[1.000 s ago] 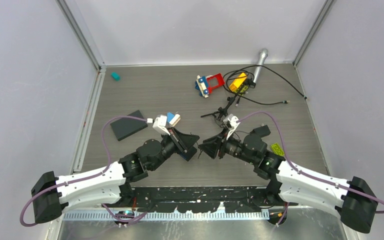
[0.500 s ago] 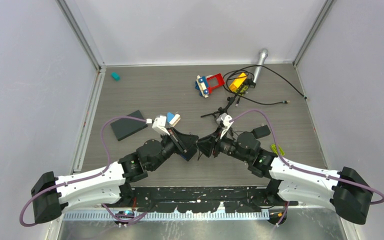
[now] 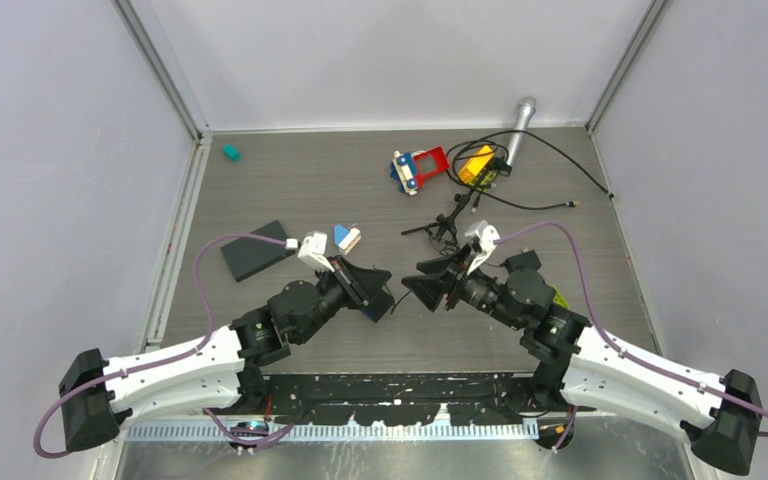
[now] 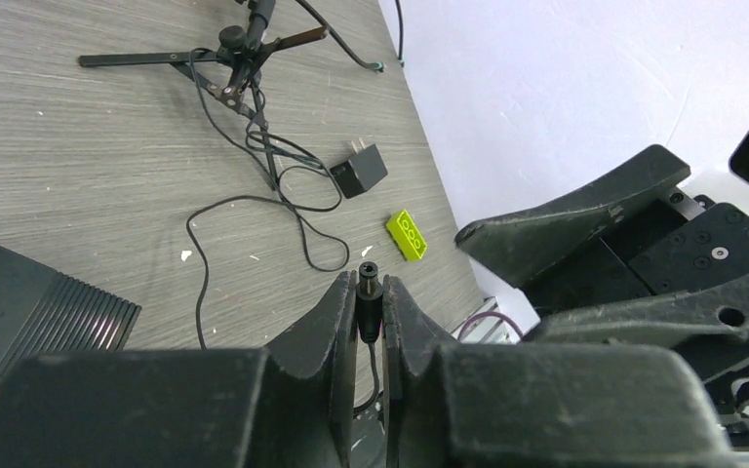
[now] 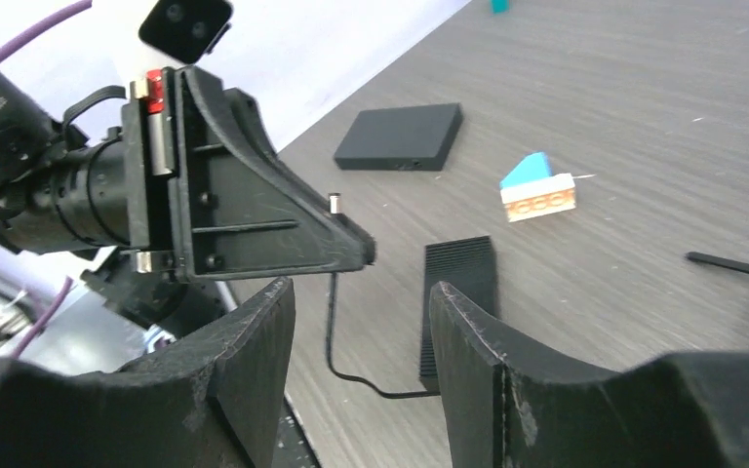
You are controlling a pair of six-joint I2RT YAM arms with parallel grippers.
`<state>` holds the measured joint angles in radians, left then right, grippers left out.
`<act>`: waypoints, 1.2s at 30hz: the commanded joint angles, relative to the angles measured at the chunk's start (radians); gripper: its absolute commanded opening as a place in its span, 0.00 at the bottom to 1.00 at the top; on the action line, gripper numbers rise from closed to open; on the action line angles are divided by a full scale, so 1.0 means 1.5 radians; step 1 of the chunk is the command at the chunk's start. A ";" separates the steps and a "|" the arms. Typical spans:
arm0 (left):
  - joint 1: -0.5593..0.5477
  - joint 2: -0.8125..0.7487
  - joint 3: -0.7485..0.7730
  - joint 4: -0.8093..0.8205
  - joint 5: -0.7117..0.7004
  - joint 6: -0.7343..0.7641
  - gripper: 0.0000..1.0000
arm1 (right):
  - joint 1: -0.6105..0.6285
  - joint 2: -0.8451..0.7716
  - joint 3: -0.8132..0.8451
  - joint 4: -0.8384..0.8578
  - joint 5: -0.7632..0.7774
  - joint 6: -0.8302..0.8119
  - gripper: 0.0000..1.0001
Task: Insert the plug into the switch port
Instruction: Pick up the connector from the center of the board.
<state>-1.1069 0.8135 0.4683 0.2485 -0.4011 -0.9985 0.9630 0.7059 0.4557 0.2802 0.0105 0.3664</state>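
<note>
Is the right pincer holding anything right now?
No, the right pincer stands open with nothing between its fingers; the barrel plug is clamped in the left pincer.

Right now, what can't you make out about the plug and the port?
- The port: no view shows it clearly. The ribbed box is cut off by the left wrist view's edge, and in the top view the left fingers mostly cover it.
- The plug: its tip and black body show in the left wrist view, between the fingers. It is too small in the top view.
</note>
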 commanded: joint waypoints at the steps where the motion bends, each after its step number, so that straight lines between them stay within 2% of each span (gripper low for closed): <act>1: -0.003 -0.003 0.002 0.007 -0.022 0.016 0.00 | 0.004 0.076 0.058 -0.021 -0.108 0.036 0.58; 8: -0.003 0.001 0.004 0.010 -0.011 0.016 0.00 | 0.011 0.177 0.062 0.050 -0.114 0.047 0.58; 18: -0.003 0.007 0.000 0.017 0.001 0.013 0.00 | 0.012 0.201 0.062 0.092 -0.089 0.035 0.52; 21: -0.003 0.008 0.001 0.020 0.005 0.012 0.00 | 0.012 0.213 0.069 0.095 -0.092 0.031 0.34; 28: -0.003 -0.010 -0.008 0.031 0.008 0.014 0.03 | 0.013 0.214 0.071 0.069 -0.085 0.019 0.05; 29: -0.003 -0.016 -0.010 0.028 0.008 0.016 0.08 | 0.013 0.206 0.073 0.056 -0.086 0.009 0.03; 31: -0.004 -0.032 -0.014 0.022 0.005 0.020 0.25 | 0.012 0.185 0.076 0.027 -0.082 -0.006 0.01; 34: -0.003 -0.064 -0.012 -0.008 -0.006 0.030 0.60 | 0.012 0.147 0.081 -0.032 -0.078 -0.027 0.00; 36: -0.003 -0.090 -0.009 -0.032 -0.016 0.036 0.72 | 0.012 0.125 0.085 -0.078 -0.093 -0.041 0.00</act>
<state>-1.1069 0.7525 0.4461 0.2264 -0.3901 -0.9741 0.9840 0.9691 0.5323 0.2687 -0.1280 0.3687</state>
